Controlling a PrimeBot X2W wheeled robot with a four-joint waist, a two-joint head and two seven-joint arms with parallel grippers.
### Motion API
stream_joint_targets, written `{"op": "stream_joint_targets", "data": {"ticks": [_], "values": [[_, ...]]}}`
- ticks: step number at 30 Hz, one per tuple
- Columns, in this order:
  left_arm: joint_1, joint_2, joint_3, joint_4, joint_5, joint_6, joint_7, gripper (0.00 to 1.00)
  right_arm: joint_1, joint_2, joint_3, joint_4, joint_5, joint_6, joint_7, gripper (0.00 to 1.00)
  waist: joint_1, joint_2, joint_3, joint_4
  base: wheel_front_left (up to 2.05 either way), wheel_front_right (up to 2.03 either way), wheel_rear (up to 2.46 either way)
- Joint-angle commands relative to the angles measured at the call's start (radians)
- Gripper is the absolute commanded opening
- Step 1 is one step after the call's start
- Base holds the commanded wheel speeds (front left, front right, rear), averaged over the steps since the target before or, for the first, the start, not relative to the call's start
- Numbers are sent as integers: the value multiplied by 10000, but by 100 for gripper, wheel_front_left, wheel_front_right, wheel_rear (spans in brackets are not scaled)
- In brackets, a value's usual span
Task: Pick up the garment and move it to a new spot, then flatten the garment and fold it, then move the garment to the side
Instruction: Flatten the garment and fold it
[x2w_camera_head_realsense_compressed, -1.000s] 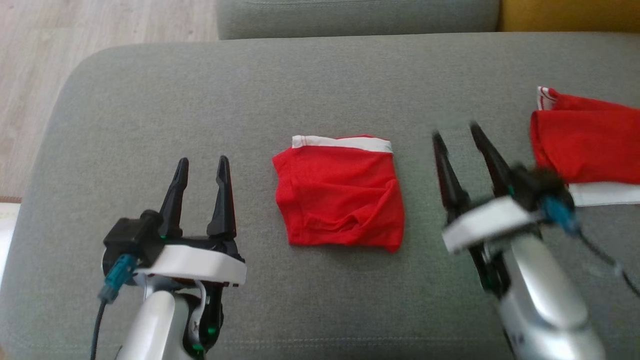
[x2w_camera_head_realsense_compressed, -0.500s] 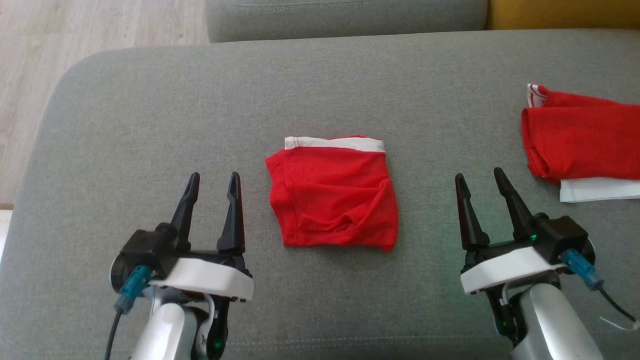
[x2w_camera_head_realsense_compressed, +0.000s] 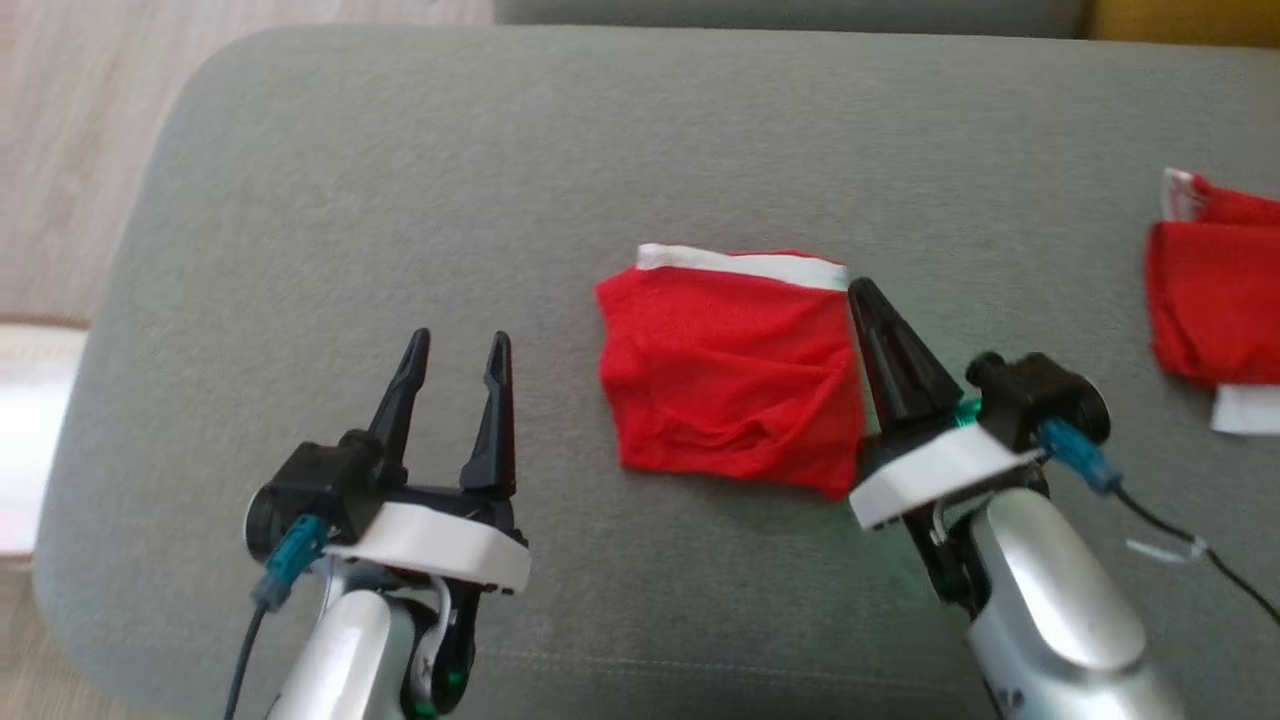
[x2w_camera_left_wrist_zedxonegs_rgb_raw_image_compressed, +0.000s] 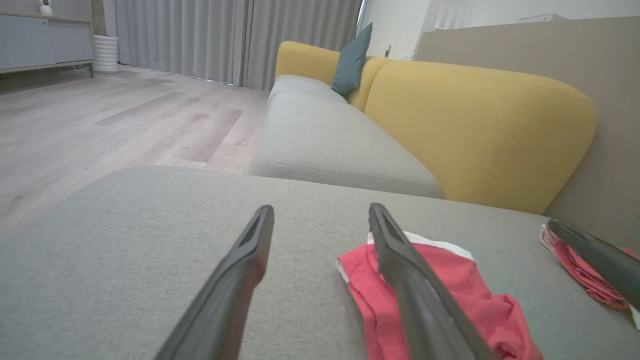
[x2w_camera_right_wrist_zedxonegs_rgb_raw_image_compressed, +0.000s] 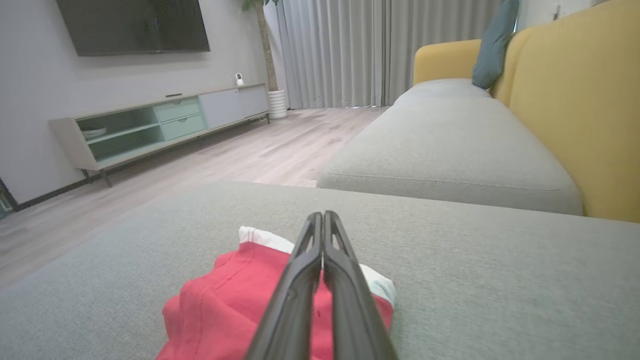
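Note:
The garment (x2w_camera_head_realsense_compressed: 730, 380) is a folded red piece with a white waistband along its far edge, lying flat in the middle of the grey ottoman (x2w_camera_head_realsense_compressed: 500, 170). My right gripper (x2w_camera_head_realsense_compressed: 862, 292) is shut, its fingers pressed together into one dark wedge along the garment's right edge. In the right wrist view the closed right gripper (x2w_camera_right_wrist_zedxonegs_rgb_raw_image_compressed: 322, 216) lies over the garment (x2w_camera_right_wrist_zedxonegs_rgb_raw_image_compressed: 220, 305), with no cloth visibly pinched. My left gripper (x2w_camera_head_realsense_compressed: 455, 345) stands open on the cushion to the left of the garment, apart from it. The left wrist view has the garment (x2w_camera_left_wrist_zedxonegs_rgb_raw_image_compressed: 465, 280) behind its right finger (x2w_camera_left_wrist_zedxonegs_rgb_raw_image_compressed: 400, 260).
A second red and white garment (x2w_camera_head_realsense_compressed: 1210, 300) lies at the ottoman's right side. The ottoman's rounded left edge drops to wooden floor (x2w_camera_head_realsense_compressed: 70, 150). A grey sofa seat (x2w_camera_left_wrist_zedxonegs_rgb_raw_image_compressed: 325, 140) with yellow backrest (x2w_camera_left_wrist_zedxonegs_rgb_raw_image_compressed: 480, 130) stands beyond. A black cable (x2w_camera_head_realsense_compressed: 1170, 525) trails from my right wrist.
The head camera has shifted. My right gripper has moved left to the garment's right edge and shut. The left gripper stays open in its place.

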Motion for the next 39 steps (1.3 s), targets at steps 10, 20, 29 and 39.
{"op": "stream_joint_targets", "data": {"ticks": [10, 20, 29, 39], "values": [[-702, 66, -58, -243, -148, 54, -122, 100, -1551, 81, 370, 2313, -158, 65, -111, 0, 0, 0, 712, 1471, 0, 0, 0], [-784, 66, -163, -173, -234, 111, -122, 100, -2031, 81, 933, 4447, 3, 65, 103, 0, 0, 0, 892, 1876, 0, 0, 0], [-772, 66, 118, -163, -142, 87, -122, 100, -2411, 81, 1216, 4040, 974, 65, -139, 0, 0, 0, 443, 1106, 0, 0, 0], [-608, 66, 355, -347, -52, 33, -122, 100, -1366, 81, 28, 1889, 558, 65, -152, 0, 0, 0, -168, 115, 0, 0, 0]]}}
